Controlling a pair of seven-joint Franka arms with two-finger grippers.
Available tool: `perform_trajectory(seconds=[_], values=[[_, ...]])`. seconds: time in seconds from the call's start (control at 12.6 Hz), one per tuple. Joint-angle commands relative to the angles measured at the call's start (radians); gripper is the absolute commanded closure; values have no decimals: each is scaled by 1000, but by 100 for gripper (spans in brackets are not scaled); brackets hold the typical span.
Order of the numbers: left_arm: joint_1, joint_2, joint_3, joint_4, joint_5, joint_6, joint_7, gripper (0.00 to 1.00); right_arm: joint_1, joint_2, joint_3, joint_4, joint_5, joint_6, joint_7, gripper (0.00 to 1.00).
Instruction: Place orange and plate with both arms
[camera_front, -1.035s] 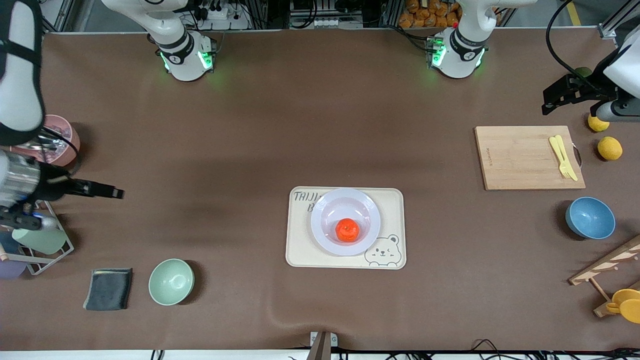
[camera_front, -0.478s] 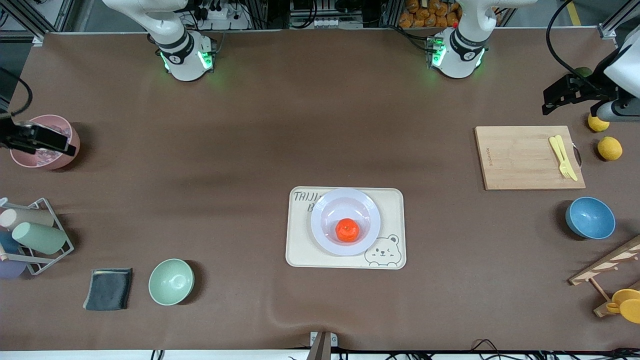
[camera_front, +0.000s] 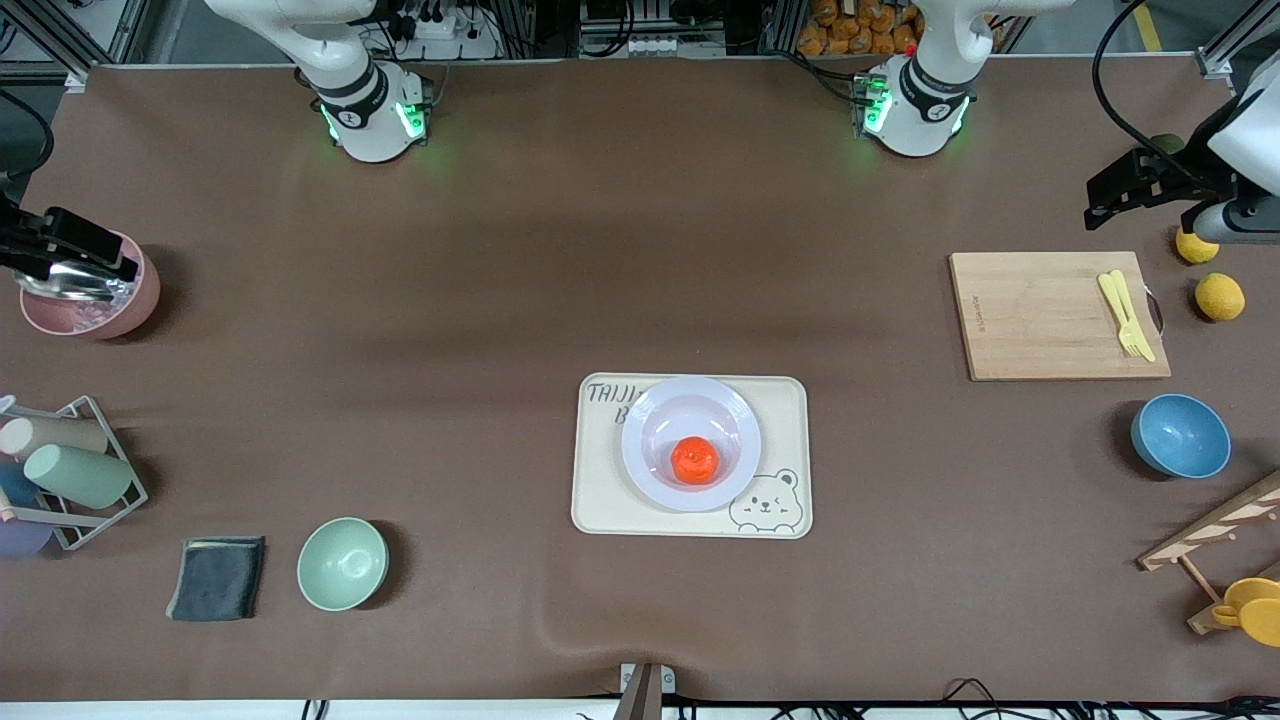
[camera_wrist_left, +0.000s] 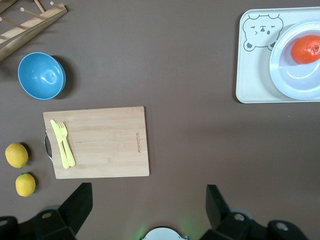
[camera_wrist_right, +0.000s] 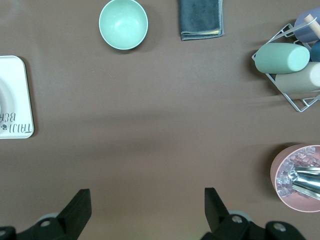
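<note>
While both arms sit pulled back at the worktop ends, the orange (camera_front: 694, 459) rests in the plate (camera_front: 650, 415), and the plate sits on the cream bear tray (camera_front: 600, 500) mid-worktop, well apart from either gripper.

Left gripper (camera_wrist_left: 149, 210): up in the air over the left arm's end of the worktop, near the edge of the cutting board (camera_front: 1040, 315) that is farther from the front camera. Jaws spread wide, nothing between them, touching nothing. Its wrist view shows the board with a yellow fork (camera_wrist_left: 62, 143) on it, two lemons (camera_wrist_left: 16, 155) beside it, the blue bowl (camera_wrist_left: 41, 75), and the tray with plate and orange off at the frame edge.

Right gripper (camera_wrist_right: 148, 212): over the right arm's end, at the pink bowl (camera_front: 90, 310). Jaws wide too, empty, no contact. Its wrist view shows the green bowl (camera_wrist_right: 123, 23), grey cloth (camera_wrist_right: 201, 19), wire rack of cups (camera_wrist_right: 290, 65), and one corner of the tray.
</note>
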Motion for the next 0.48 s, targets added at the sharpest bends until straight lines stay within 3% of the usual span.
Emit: perform_trajectory(seconds=[0.0, 0.4], values=[[5, 2, -2, 13, -5, -12, 5, 0, -9, -29, 19, -30, -22, 8, -7, 0], [6, 5, -1, 13, -5, -9, 3, 0, -7, -29, 18, -28, -20, 9, -6, 0]])
